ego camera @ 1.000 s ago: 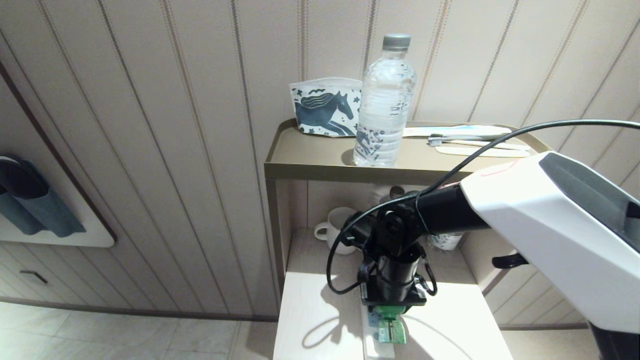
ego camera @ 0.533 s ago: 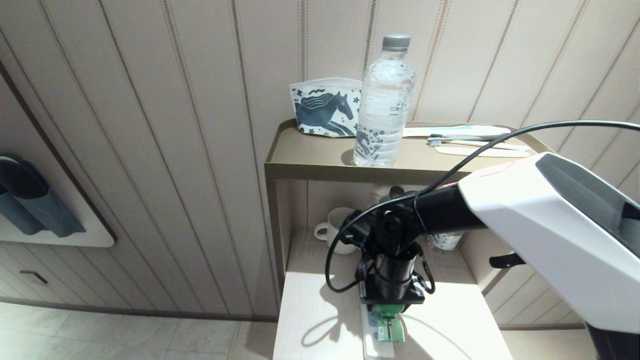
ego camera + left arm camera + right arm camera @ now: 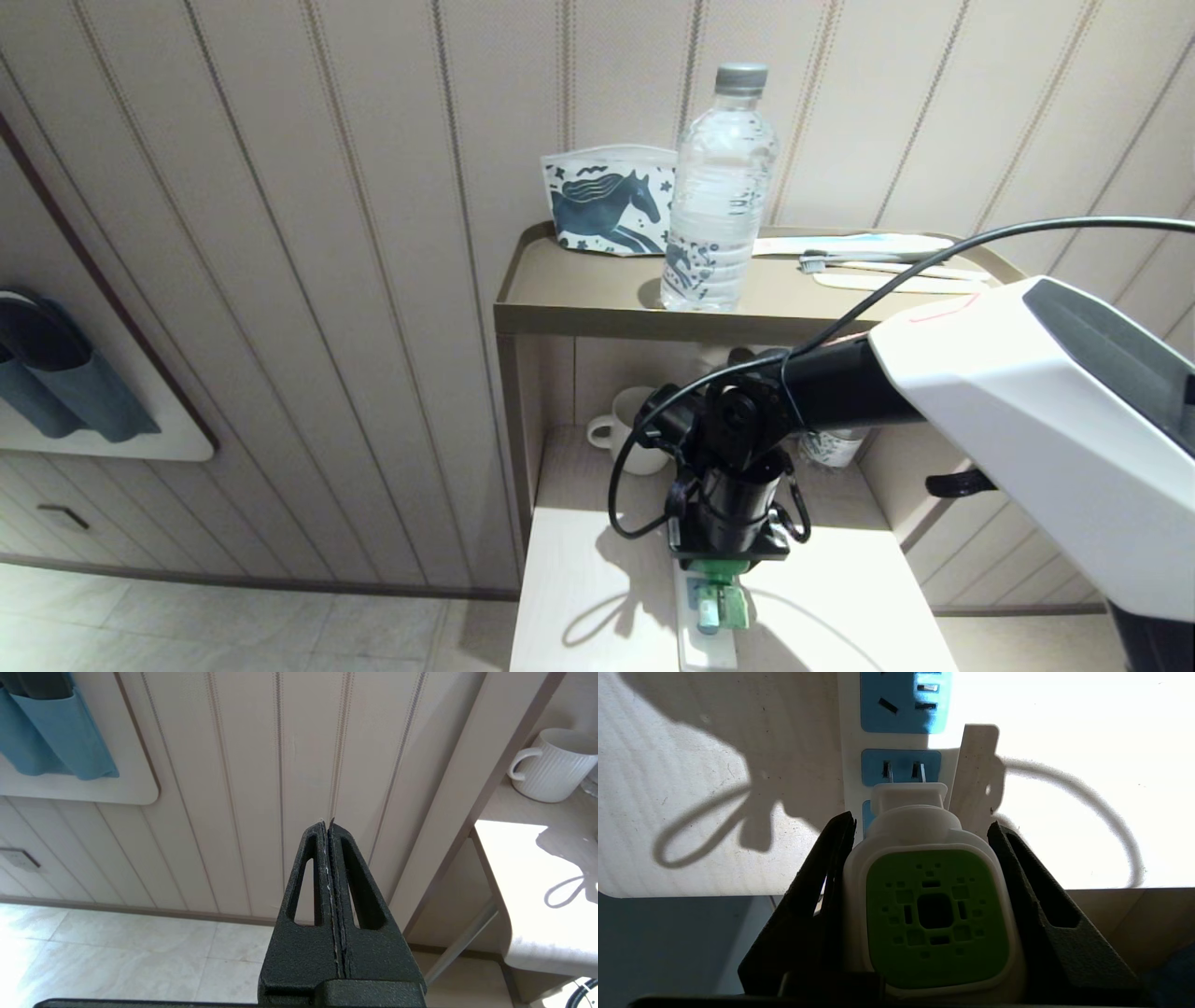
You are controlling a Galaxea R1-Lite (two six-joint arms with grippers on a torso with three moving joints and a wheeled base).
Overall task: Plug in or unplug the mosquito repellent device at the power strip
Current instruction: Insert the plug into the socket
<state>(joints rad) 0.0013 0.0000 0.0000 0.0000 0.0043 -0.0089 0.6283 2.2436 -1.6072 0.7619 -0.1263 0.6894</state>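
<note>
Head view shows a clear water bottle standing upright on the upper shelf, grey cap on, filled with clear liquid almost to the neck. Just beside it, against the wall, stands a white pouch printed with a dark horse; what it holds cannot be seen. A toothbrush lies flat on the same shelf. Below, at the back of the table, sits a white ribbed mug with its handle outward; its inside is not visible.

The right end effector points down over the near part of the table, its two dark fingers clamped on the sides of the mosquito repellent device. The right wrist view shows the device's green perforated face between the fingers, its white plug end toward the power strip, which lies flat on the table. The two metal prongs meet the slots of a blue socket, with bare metal visible above the socket face. The next blue socket along the strip is free.

The left end effector hangs off the table's side near the panelled wall, its fingers pressed together on nothing.
</note>
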